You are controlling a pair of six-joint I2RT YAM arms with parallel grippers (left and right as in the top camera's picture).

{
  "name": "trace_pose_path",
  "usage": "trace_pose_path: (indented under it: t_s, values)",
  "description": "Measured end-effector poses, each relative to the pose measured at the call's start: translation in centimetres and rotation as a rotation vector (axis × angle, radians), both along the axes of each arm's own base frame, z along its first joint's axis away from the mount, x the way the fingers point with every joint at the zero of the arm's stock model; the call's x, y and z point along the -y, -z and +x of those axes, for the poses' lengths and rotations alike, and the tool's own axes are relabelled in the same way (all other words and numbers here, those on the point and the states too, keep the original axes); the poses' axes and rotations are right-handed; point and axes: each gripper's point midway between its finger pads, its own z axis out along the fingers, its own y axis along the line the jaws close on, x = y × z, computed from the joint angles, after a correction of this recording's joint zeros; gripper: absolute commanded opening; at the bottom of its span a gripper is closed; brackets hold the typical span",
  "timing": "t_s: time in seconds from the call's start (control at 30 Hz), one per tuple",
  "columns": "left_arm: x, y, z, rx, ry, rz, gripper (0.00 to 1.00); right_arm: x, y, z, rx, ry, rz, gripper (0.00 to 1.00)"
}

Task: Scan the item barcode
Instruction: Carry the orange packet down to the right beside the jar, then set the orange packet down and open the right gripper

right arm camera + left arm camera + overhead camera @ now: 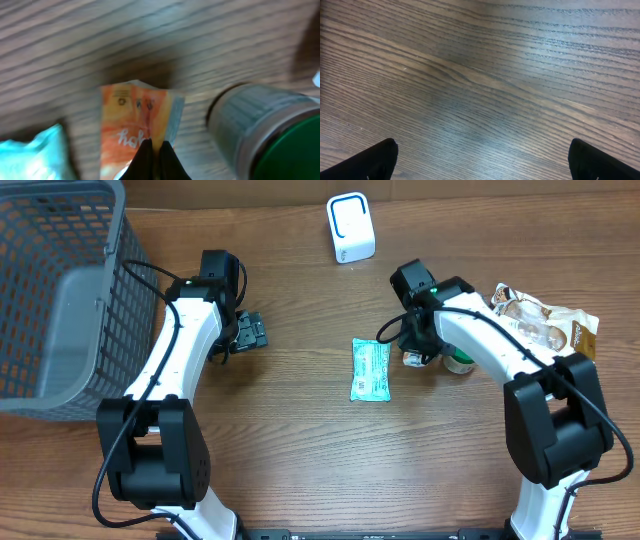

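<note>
Orange sachet (125, 115) is pinched by the closed right gripper (155, 146). White scanner (350, 227) is set toward the table's (300, 470) far edge, nearer that arm. Left gripper (482, 150) is held open.

Brown wood with fine dark grain and a soft, low sheen across the table (480, 75); matt grey moulded plastic mesh in the basket (60, 280); smooth, glossy white plastic on the scanner (350, 227). Thin, lightly crinkled plastic film on the teal packet (370, 368), shiny printed film on the orange sachet (135, 125), clear crinkly wrapper on the snack bag (545, 320), pale label and smooth green plastic lid on the jar (265, 135). Smooth white shells with matt black joints on the left arm (185, 350) and the right arm (490, 340), matt black fingers (372, 162) on the left gripper (480, 165).
</note>
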Motion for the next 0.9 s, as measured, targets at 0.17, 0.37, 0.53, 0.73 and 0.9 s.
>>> trace_pose_path:
  t_s: [0.17, 0.37, 0.53, 0.73, 0.9]
  values:
    - [0.0, 0.0, 0.0, 0.000, 0.000, 0.000, 1.00, 0.6, 1.3, -0.2, 0.026, 0.072, -0.009, 0.04]
    - [0.0, 0.0, 0.0, 0.000, 0.000, 0.000, 1.00, 1.5, 1.8, -0.8, 0.026, 0.105, -0.043, 0.04]
    - [0.0, 0.0, 0.0, 0.000, 0.000, 0.000, 1.00, 2.9, 1.8, -1.6, -0.007, 0.125, -0.083, 0.25]
    - [0.0, 0.0, 0.0, 0.000, 0.000, 0.000, 1.00, 5.1, 1.4, -2.5, -0.050, 0.149, -0.125, 0.64]
    - [0.0, 0.0, 0.0, 0.000, 0.000, 0.000, 1.00, 5.8, 0.8, -3.9, -0.120, 0.137, -0.154, 0.66]
